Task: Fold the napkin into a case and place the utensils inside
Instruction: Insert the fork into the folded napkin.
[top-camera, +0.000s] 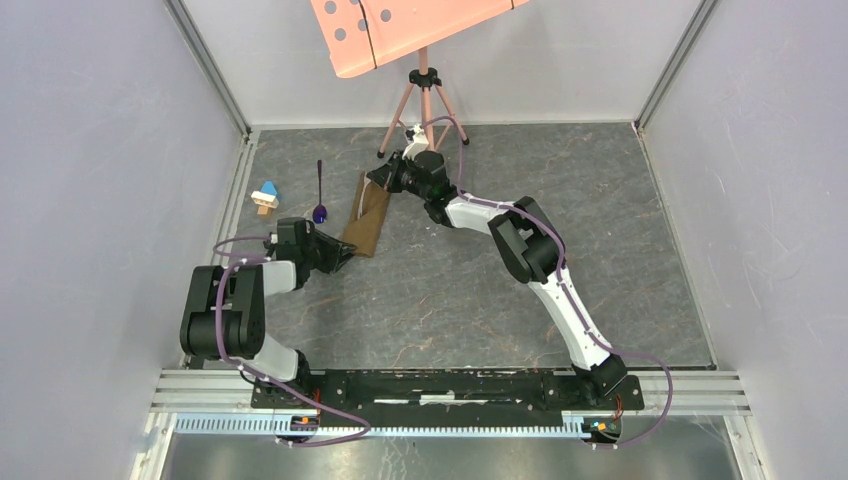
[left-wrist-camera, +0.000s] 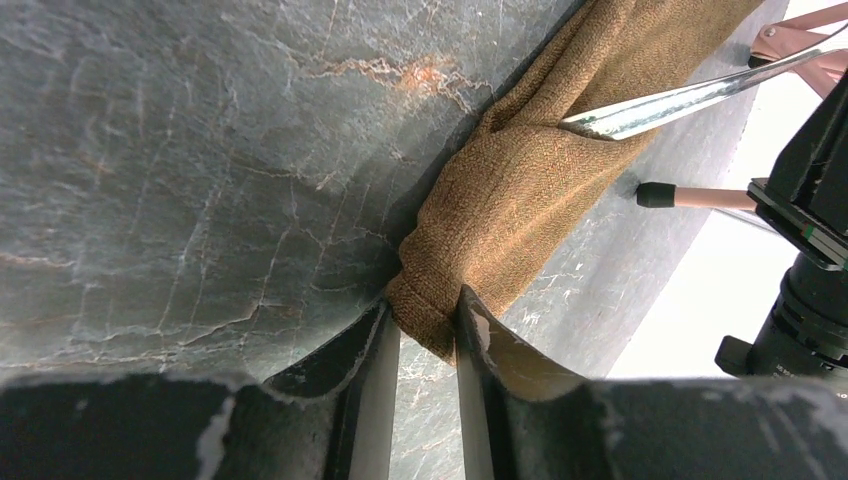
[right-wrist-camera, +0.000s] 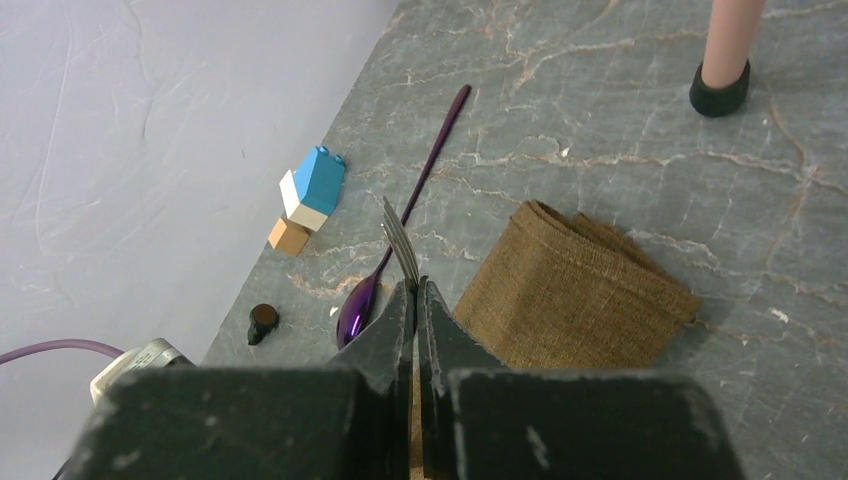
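Now the left gripper pinches the near corner of the folded olive-brown cloth case between narrowly set fingers, while the right gripper, over the case's far end, clamps the small silver metal fork, tines poking past its fingertips.

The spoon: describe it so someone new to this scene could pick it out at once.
Find the pink tripod at the far edge of the table, then look down-left in the top view. The spoon lies flat between the folded olive-brown napkin and a small blue, white and tan block. Only it has a thin dark handle ending in a shiny purple bowl.
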